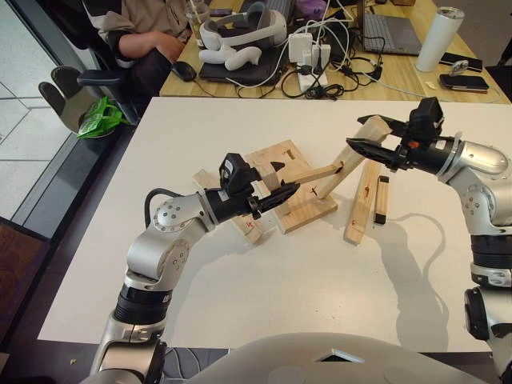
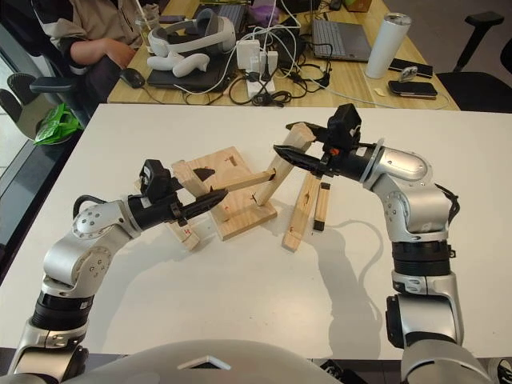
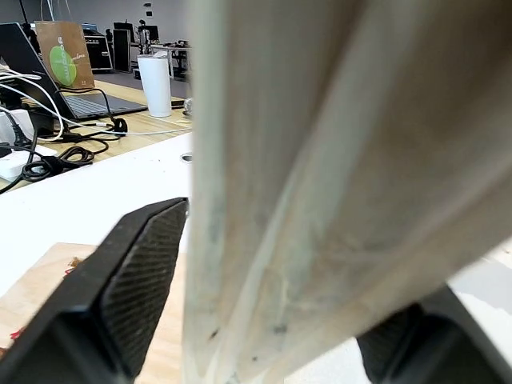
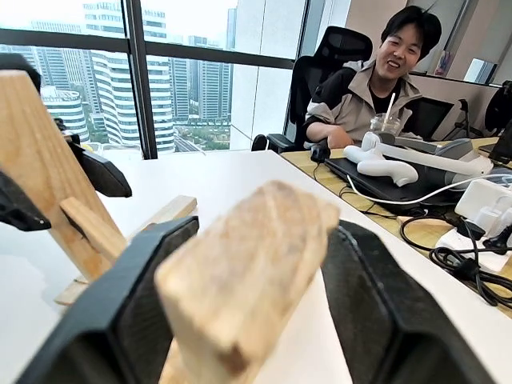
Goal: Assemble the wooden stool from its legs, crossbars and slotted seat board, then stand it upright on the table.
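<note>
A white desk (image 1: 240, 296) carries all the stool parts, gathered on its far half. The left jaws are part open around a leg over the slotted seat board (image 1: 304, 212), which sits tilted near the middle of the desk. In the left wrist view a ribbed black pad (image 3: 136, 280) stands clear of the pale wood.

The right jaws, far right of the board, are clamped on the top end of a leg (image 1: 349, 160). The right wrist view shows its cut end between the two black fingers (image 4: 136, 296). This leg slants down and to the left toward the seat board, and a crossbar (image 1: 308, 174) runs from its lower part toward the board. Whether that joint is seated cannot be told.

A third leg (image 1: 362, 204) lies flat on the desk just right of the board, with a short dark-ended bar (image 1: 382, 200) beside it. Another wooden piece (image 1: 250, 230) lies flat on the desk left of the board.

Beyond the far edge stands a wooden desk (image 1: 400, 68) crowded with a laptop (image 1: 392, 32), a white headset (image 1: 240, 36), a power strip (image 1: 308, 76) with tangled cables, a mouse (image 1: 184, 70), a white tumbler (image 1: 438, 38) and a phone (image 1: 468, 82). A green bag (image 1: 100, 118) sits on a chair off the far left corner. Tall windows (image 4: 72, 80) look onto city towers.
</note>
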### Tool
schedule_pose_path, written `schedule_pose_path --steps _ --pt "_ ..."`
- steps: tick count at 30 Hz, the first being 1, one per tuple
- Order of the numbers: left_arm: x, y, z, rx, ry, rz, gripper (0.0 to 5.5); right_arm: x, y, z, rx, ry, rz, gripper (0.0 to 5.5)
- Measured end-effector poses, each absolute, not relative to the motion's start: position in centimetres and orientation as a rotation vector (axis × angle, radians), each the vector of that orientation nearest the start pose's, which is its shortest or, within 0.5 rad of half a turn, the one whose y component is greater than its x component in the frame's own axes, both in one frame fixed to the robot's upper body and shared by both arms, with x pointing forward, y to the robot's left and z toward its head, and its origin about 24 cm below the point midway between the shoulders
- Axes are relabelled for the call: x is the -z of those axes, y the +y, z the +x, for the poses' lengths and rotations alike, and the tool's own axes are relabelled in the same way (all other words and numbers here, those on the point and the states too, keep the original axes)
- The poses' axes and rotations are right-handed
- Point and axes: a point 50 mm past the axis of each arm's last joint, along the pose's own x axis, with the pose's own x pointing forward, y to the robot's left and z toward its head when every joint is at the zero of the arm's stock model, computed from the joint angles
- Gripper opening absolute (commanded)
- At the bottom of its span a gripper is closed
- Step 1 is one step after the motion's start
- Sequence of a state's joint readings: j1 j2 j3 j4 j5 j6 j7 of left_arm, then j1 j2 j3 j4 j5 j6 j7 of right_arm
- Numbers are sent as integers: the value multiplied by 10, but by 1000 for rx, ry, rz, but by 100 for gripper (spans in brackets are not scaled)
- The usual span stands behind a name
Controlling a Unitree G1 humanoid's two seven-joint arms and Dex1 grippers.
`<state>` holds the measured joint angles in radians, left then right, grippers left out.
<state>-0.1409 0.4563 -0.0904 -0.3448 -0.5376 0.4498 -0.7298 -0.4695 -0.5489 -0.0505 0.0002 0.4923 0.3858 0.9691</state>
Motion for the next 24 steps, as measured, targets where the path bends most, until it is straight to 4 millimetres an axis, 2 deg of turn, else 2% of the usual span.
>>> schedule_pose_path --steps 4,5,8,10,11,12,13,14,15,17,19,21,24 --pt "-120 137 244 1021 42 -39 403 -190 -195 305 -946 -128 18 321" --pt "-121 137 244 1021 42 -38 426 -200 -197 307 -907 -171 54 321" --pt "-121 137 243 1020 39 -39 426 -236 -194 306 -823 -310 127 321" --pt "-124 138 243 1014 28 -39 426 -263 -175 293 -819 -408 183 321" --pt "-124 138 243 1013 26 -39 426 -267 -166 288 -835 -422 204 321" --pt "-124 138 242 1013 23 -38 426 -271 -150 277 -877 -437 249 321" --pt "-125 137 242 1014 21 -38 426 -270 -140 271 -894 -431 279 321" --pt "-125 137 242 1013 21 -39 426 -265 -122 260 -930 -411 338 321" --pt "-125 137 242 1005 18 -43 426 -257 -106 250 -952 -376 376 321" --pt "-126 138 244 974 7 -59 426 -241 -86 238 -949 -303 432 321" --pt "-127 140 244 959 5 -66 426 -236 -82 236 -915 -278 445 321" --pt "-130 145 245 905 -18 -99 426 -215 -78 238 -814 -189 463 321" --pt "-130 150 241 866 -22 -132 426 -205 -83 245 -717 -164 449 321"
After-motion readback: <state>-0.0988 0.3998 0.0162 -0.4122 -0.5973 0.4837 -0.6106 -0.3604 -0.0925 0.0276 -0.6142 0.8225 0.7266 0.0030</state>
